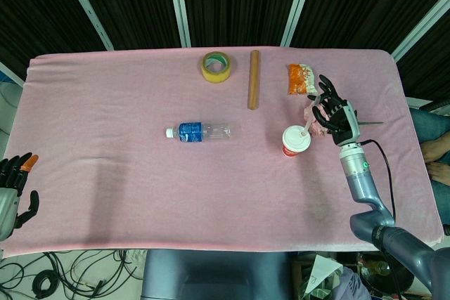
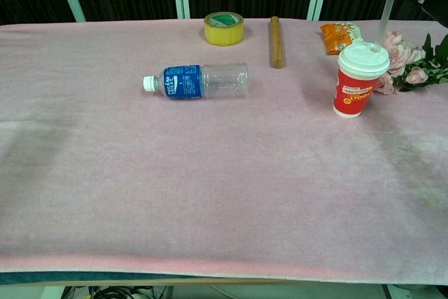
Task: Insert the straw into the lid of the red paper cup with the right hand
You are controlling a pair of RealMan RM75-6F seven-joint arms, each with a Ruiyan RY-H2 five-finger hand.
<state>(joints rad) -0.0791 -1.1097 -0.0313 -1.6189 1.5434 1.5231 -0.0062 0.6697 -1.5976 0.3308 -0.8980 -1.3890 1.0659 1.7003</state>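
Note:
The red paper cup (image 1: 295, 141) with a white lid (image 2: 363, 58) stands upright at the right of the pink cloth. Just right of and behind it, my right hand (image 1: 332, 112) pinches a pale translucent straw (image 1: 309, 119). In the chest view the straw (image 2: 389, 6) slants down from the top edge, and its lower end meets the right side of the lid. Whether the tip is in the lid's hole I cannot tell. My left hand (image 1: 15, 189) hangs off the table's near left corner, fingers apart and holding nothing.
A water bottle (image 1: 199, 131) lies on its side mid-table. At the back are a yellow tape roll (image 1: 216, 66), a wooden stick (image 1: 253, 79) and an orange snack packet (image 1: 301, 79). Pink artificial flowers (image 2: 406, 61) lie right of the cup.

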